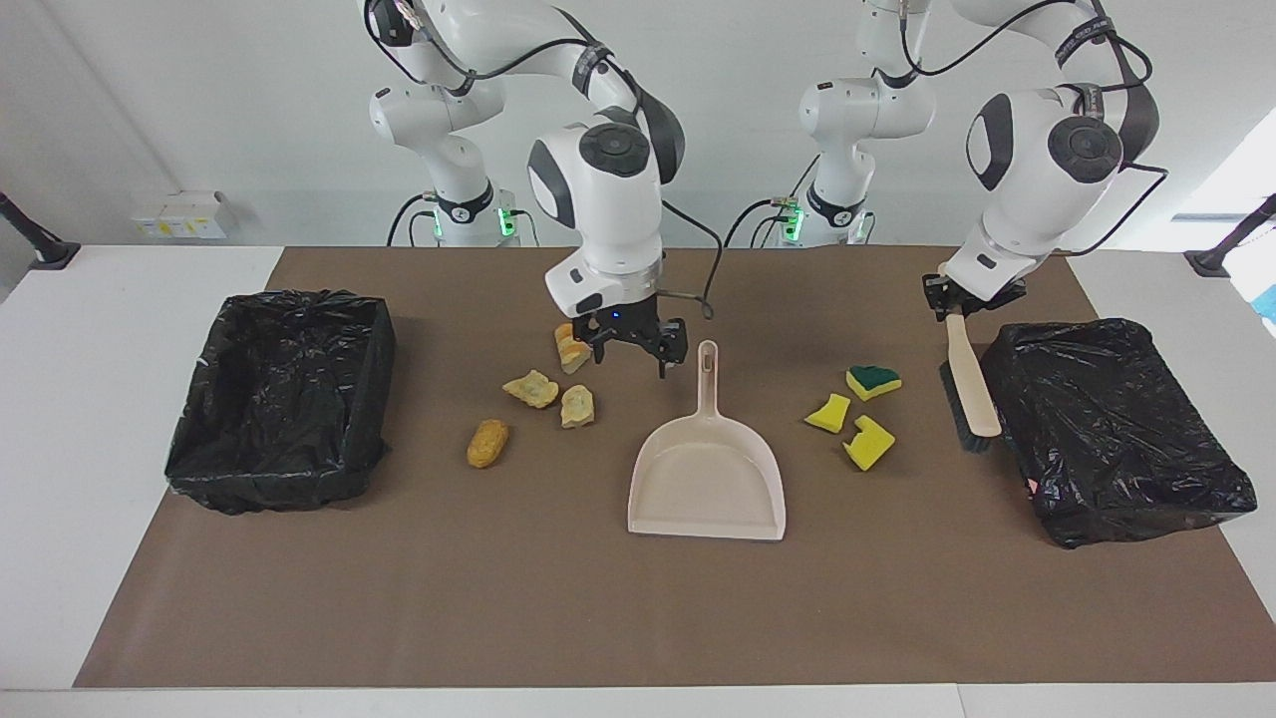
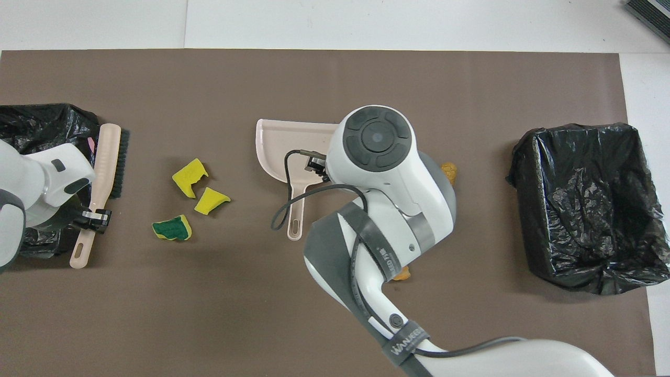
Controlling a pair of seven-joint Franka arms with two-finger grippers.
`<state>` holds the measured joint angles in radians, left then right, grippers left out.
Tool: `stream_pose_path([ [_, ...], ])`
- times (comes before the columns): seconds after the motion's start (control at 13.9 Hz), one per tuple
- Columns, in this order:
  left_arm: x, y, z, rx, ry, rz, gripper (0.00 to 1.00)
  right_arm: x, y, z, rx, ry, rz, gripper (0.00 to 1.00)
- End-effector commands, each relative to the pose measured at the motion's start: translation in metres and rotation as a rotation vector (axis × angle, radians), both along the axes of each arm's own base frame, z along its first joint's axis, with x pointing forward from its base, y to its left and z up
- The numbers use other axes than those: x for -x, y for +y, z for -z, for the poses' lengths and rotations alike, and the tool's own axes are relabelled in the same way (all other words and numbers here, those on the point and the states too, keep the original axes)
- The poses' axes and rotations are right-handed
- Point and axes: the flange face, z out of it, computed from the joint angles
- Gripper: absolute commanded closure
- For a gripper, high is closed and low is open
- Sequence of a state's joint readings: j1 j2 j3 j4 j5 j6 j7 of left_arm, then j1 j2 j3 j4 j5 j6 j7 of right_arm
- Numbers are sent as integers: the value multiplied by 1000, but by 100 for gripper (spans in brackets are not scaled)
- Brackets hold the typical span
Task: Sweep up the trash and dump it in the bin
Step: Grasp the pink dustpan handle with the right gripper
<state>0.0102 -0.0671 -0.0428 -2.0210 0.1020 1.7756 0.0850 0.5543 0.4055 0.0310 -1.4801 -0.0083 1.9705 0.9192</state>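
Here the left tool (image 1: 959,302) pinches the handle of the beige bristle brush (image 1: 972,384), beside the black-lined bin (image 1: 1126,429) at the left arm's end of the brown-covered table (image 1: 598,618). The right tool (image 1: 638,349), fingers spread, hangs over the table between the four tan bread chunks (image 1: 538,389) and the beige plastic dustpan (image 1: 708,479). Three yellow sponge scraps (image 1: 857,414) lie between dustpan and brush.

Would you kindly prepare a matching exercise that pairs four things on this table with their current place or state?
Things:
1. brush
2. dustpan
3. bread chunks
4. sponge scraps

Places or states:
A. between the dustpan and the brush
B. handle in the left pincer
C. beside the right pincer
D. lying empty mid-table, ungripped

Pairs: 1-B, 2-D, 3-C, 4-A
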Motion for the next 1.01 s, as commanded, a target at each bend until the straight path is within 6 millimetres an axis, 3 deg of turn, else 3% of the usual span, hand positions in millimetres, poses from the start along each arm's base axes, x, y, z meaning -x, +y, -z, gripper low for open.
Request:
stream_pose_path([
  [0.0,-3,29,-2,-15,0,30,100,2,64,31,-9,-37,13,0],
  [0.07,-4,30,6,-13,10,29,100,9,79,44,5,-59,-17,0],
  [0.22,-10,32,24,-10,22,28,100,8,83,61,47,-100,-120,0],
  [0.43,-11,35,25,-8,10,28,100,30,91,90,73,-63,-237,1],
  [0.65,-11,36,25,-8,10,27,100,44,89,96,81,-41,-259,13],
  [0.79,-10,35,26,-8,13,28,100,51,84,100,91,-30,-283,23],
  [0.94,-9,34,28,-8,15,29,100,52,84,99,96,-23,-285,51],
])
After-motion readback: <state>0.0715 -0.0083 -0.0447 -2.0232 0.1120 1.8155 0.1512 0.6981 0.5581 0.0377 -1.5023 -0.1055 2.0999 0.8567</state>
